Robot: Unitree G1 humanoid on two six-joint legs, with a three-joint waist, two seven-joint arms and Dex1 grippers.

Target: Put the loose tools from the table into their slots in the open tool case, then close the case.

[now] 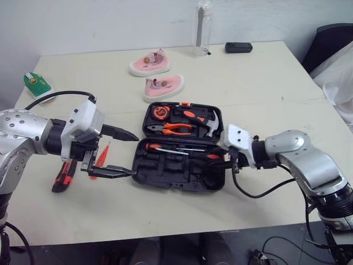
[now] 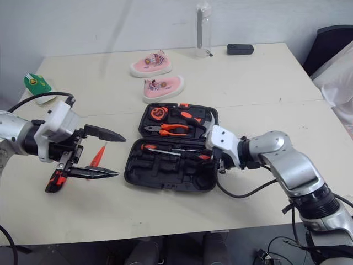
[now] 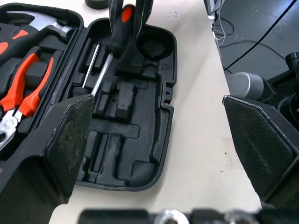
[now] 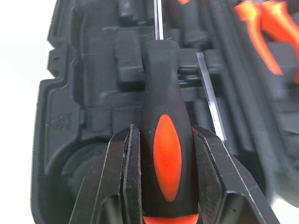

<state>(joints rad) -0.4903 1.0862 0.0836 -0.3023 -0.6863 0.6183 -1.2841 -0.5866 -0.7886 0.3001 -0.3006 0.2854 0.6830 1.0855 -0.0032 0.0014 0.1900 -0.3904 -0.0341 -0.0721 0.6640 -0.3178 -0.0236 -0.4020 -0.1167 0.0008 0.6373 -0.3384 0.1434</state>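
The black tool case (image 1: 165,168) lies open at the table's middle. Its far half holds a tape measure (image 1: 159,112), orange pliers (image 1: 177,128) and a hammer (image 1: 211,124). My right gripper (image 4: 161,135) is shut on a screwdriver (image 4: 167,149) with a black and orange handle, low over the right end of the near half, the shaft lying along the slots. My left gripper (image 1: 134,155) is open just left of the case. Under it, a small red screwdriver (image 1: 102,154) and a black and red tool (image 1: 64,175) lie loose on the table.
Two pink shoes (image 1: 150,62) (image 1: 164,85) sit behind the case. A clear bottle (image 1: 202,27) and a black device (image 1: 238,47) stand near the far edge. A green item (image 1: 36,83) is at the far left. A dark chair (image 1: 331,38) is off the right corner.
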